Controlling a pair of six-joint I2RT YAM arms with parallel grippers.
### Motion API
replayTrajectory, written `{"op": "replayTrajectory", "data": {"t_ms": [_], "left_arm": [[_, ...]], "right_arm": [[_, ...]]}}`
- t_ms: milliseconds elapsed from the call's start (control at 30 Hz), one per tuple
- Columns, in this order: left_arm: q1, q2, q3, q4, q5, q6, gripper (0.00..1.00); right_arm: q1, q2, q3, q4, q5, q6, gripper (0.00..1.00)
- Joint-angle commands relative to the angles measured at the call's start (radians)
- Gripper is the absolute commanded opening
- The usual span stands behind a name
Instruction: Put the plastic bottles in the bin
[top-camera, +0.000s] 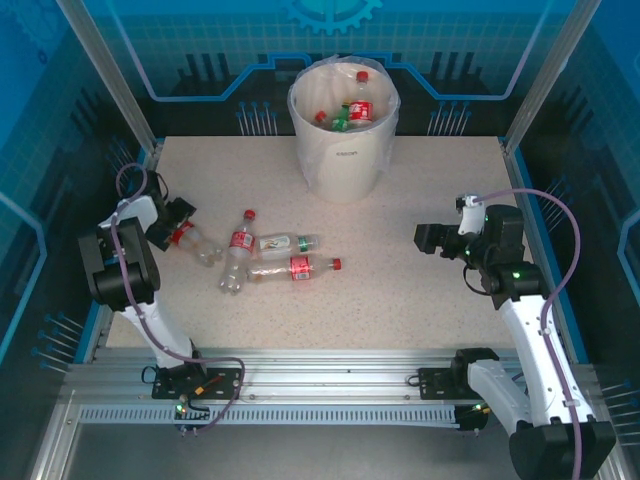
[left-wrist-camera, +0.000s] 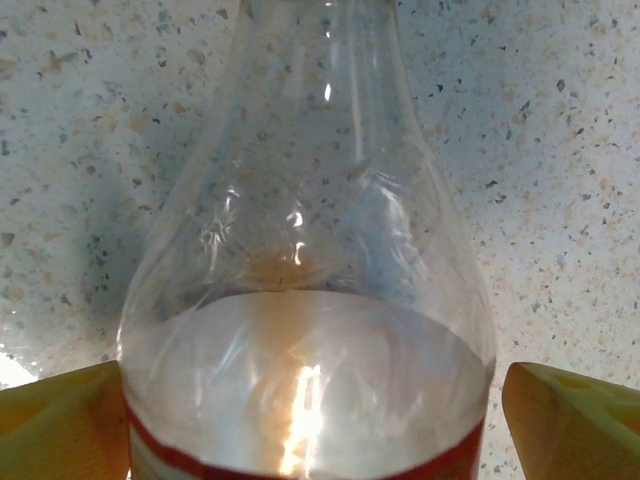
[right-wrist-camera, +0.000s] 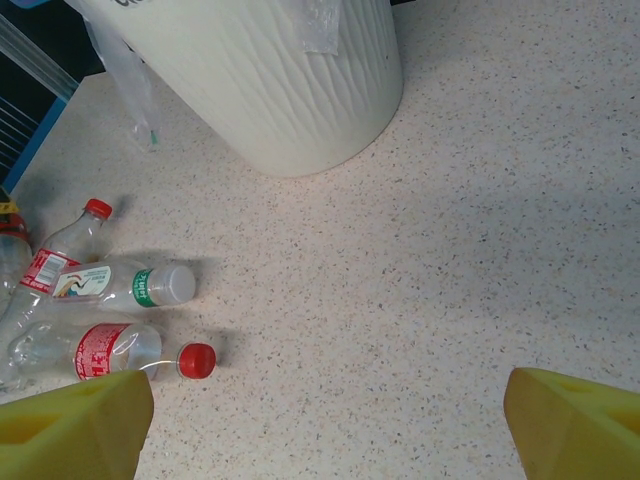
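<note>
We are logging: left gripper (left-wrist-camera: 310, 425) straddling red-banded bottle (left-wrist-camera: 310, 300), grip unclear | right gripper (right-wrist-camera: 325, 420) standing spread, empty | bin (top-camera: 335, 175) print unreadable | right wrist showing white-capped bottle (right-wrist-camera: 125, 284) wearing green-white label.

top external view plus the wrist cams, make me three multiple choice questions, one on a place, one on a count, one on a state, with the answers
1. Where does the bin stand on the table?
A. at the far edge, near the middle
B. at the near left corner
C. between the two arm bases

2. How many bottles lie on the table outside the bin?
A. one
B. four
C. nine

3. What state is the right gripper in?
A. shut on a bottle
B. open over bare table
C. lowered inside the bin

Answers:
1 A: in the top view the bin sits at the back of the table, roughly centred.
2 B: four lie left of centre in the top view, three of them in a cluster.
3 B: its wrist view shows the fingers spread wide with speckled tabletop between them.
</note>
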Motion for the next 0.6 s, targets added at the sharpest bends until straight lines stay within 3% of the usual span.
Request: {"op": "replayTrajectory", "data": {"t_ms": [0,333,567], "left_arm": [[0.006,0.023,-0.021,0.032,-0.011,-0.036,0.88],[0.005,-0.012,-0.059,0.060,-0.023,-0.065,0.62],[0.004,-0.073,-0.081,0.096,0.011,-0.108,0.55]], "right_arm": [[0.008,-0.016,-0.017,-0.012,0.013,-0.011,0.92],[0.008,-0.013,-0.026,-0.001,0.006,0.009,0.92],[0.008,-0.007,-0.010,0.000,-0.003,0.016,0.92]]}}
